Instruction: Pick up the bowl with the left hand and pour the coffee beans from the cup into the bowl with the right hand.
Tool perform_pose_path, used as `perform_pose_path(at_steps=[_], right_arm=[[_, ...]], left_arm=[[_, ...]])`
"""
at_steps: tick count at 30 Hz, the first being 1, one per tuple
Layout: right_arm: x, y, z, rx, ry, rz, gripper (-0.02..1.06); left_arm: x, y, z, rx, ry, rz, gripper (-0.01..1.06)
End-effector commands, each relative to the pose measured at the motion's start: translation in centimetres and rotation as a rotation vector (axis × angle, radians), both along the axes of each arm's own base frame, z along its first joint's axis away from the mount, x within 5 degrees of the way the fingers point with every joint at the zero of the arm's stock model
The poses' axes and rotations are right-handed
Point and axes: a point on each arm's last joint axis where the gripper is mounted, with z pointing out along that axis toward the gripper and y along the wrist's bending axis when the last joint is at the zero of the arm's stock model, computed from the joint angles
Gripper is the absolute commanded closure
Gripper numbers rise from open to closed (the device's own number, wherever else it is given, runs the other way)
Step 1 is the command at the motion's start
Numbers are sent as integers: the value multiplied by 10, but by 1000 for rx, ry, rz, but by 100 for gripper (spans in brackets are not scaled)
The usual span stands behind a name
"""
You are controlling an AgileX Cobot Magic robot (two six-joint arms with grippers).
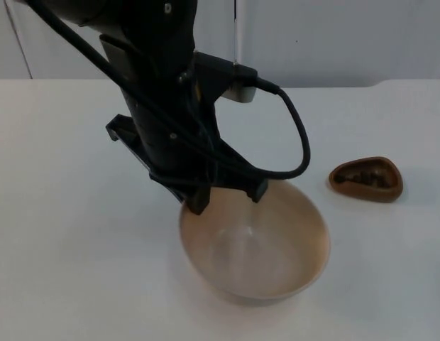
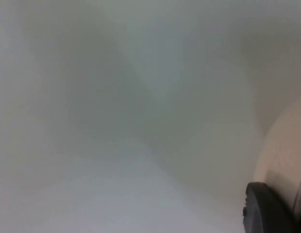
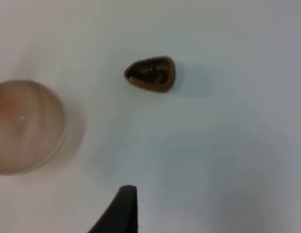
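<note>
Plenty of bare white worktop (image 1: 64, 234) at the left of the frame and along the lower edge. Back edge of the worktop up against the grey wall (image 1: 348, 35) at the top. More bare room at the lower right, below the cup.

One bowl, one cup, two tools.

One pale tan bowl (image 1: 266, 245) in the lower middle of the frame, held tilted off the worktop, nothing in it. One small brown cup (image 1: 366, 179) with dark coffee beans (image 1: 365, 175) inside, at the right of the frame, well apart from the bowl, near the right edge.

Left tool (image 1: 228, 197) down at the bowl's upper left rim, fingers (image 1: 198, 202) closed on it. Bowl's outer wall (image 2: 286, 145) just beside a black fingertip (image 2: 267, 208) in the left wrist view.

Right tool (image 3: 124, 211) moving high over the worktop, with bowl (image 3: 24, 126) and cup (image 3: 151, 74) both far below it. Open or closed: cannot tell.
</note>
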Motion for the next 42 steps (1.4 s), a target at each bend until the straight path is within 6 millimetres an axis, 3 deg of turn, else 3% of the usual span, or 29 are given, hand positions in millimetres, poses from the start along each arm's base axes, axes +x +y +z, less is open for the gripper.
perform_pose_path(at_steps=[1,6,7,15,17,18,21,22,25,28,36,42], right_arm=[[7,2,8,9,39,14,-1],[44,15,29,87,102,122,-1],[44,15,29,87,102,122,-1],[115,15,26,75,286,86,-1],[138,15,21,78,322,78,-1],[138,15,21,78,322,78,-1],[176,13,8,47,390,61,-1],[176,13,8,47,390,61,-1],[205,12,-6,25,458,53,-1],[220,13,-10,21,471,53,-1],[269,45,-25,-149,484,58,2],[297,66,-40,-156,519,51,2]], left_arm=[[-1,-3,1,-19,6,11,105],[-3,-2,0,-9,22,13,105],[-3,-2,0,-9,22,13,105],[-2,-3,1,-18,11,13,105],[-2,-3,1,-19,9,13,105],[-2,-3,1,-19,9,13,105],[-2,-3,1,-19,9,13,105],[-2,-3,1,-19,9,13,105],[-2,-3,1,-19,9,13,105],[-2,-3,1,-19,9,13,105],[-2,-3,1,-19,9,13,105],[-2,-3,1,-18,11,13,105]])
